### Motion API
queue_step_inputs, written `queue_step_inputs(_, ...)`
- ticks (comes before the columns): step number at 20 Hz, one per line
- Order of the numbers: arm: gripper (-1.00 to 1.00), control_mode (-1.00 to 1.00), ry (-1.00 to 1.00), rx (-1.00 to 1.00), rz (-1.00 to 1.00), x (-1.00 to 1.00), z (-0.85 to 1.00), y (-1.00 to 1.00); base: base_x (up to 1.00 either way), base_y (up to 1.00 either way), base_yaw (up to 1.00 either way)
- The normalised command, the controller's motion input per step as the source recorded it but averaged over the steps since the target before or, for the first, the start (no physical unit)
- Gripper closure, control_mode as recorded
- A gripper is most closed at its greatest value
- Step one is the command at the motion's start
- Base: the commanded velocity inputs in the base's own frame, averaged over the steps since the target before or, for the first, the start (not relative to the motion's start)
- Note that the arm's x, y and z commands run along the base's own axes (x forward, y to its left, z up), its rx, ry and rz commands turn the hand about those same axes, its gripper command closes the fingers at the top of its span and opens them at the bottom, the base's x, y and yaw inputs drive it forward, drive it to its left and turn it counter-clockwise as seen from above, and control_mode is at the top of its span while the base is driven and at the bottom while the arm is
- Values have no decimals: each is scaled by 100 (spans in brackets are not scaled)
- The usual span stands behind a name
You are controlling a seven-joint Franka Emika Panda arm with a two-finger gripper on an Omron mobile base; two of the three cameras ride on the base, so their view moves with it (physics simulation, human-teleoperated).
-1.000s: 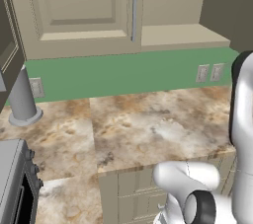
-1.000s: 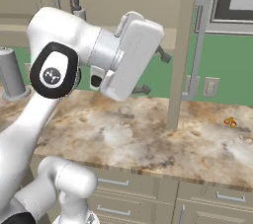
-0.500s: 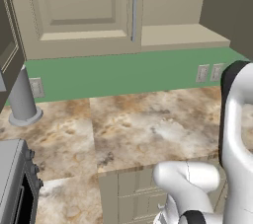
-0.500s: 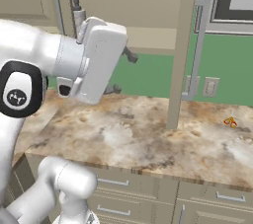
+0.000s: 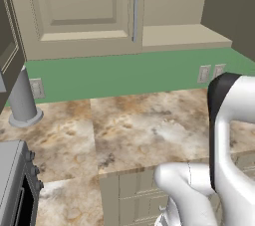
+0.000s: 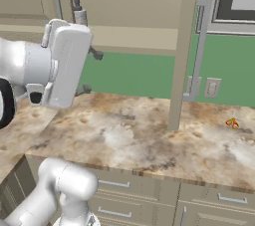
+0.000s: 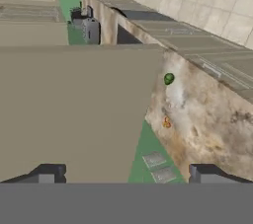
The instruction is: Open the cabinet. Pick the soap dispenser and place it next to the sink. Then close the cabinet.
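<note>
While the arm's white links crowd the near edge of both base views, the marbled brown counter point(image 5: 149, 130) runs bare across its middle. Beige drawer fronts point(image 6: 149, 205) line its front edge. Gripper point(image 6: 92, 70) stands over the counter's left part in the right base view, level with the cabinet's underside, its two dark tips spread wide with nothing between them.

Green backsplash point(image 5: 124, 73) rises from the counter's back edge, with pale outlets point(image 5: 204, 73) set in it. Left base view adds a grey flared-base post point(image 5: 22, 100) at the counter's far left corner.

Cabinet point(image 5: 89, 16): left door shut, right door point(image 6: 182, 46) swung out edge-on over the counter. Soap dispenser point(image 6: 79, 15) stands upright on the open shelf, near its front edge, just above the hand. Hand view shows a small green object point(image 7: 169, 78) and an orange one point(image 7: 166, 123) along the counter.
</note>
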Motion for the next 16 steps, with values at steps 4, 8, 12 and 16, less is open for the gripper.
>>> queue_step_inputs(4,-100,-100,10,-6,37,0,5,57,0,0,0)
queue_step_inputs(8,-100,-100,13,-10,43,0,10,55,0,0,0)
queue_step_inputs(12,-100,-100,15,-11,40,0,14,54,0,0,0)
queue_step_inputs(16,-100,-100,22,-16,39,0,15,53,0,0,0)
